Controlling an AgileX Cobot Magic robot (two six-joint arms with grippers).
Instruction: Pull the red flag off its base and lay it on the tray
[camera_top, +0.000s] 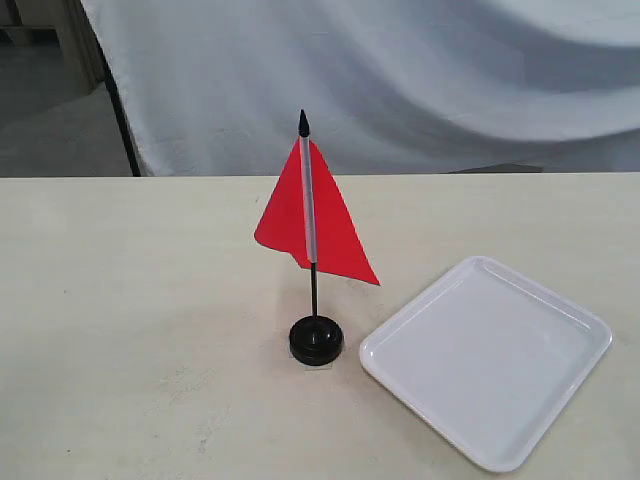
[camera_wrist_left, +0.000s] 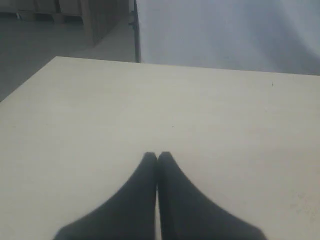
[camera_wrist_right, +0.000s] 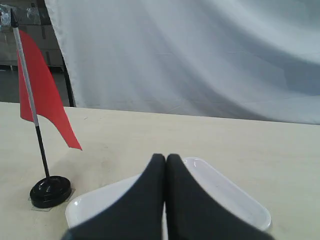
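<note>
Right gripper (camera_wrist_right: 165, 157) and left gripper (camera_wrist_left: 158, 156), I see, have jaws pressed together on nothing. Flag (camera_top: 335, 235) stands upright in base (camera_top: 316, 340) on counter (camera_top: 120, 300), pole vertical, tip up, just beside tray (camera_top: 490, 360).

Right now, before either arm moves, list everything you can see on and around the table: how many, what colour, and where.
red flag: one, red cloth with a pale sleeve on a black pole, standing upright in the base, mid-table
base: one, black, on the table, beside the tray's left corner in the exterior view
tray: one, white, flat on the table to the right of the base, nothing in it
table: one, pale beige, under everything
backdrop cloth: one, white, hanging behind the table
left pincer: one, black, shut on nothing, over bare table
right pincer: one, black, shut on nothing, pointing over the tray
</note>
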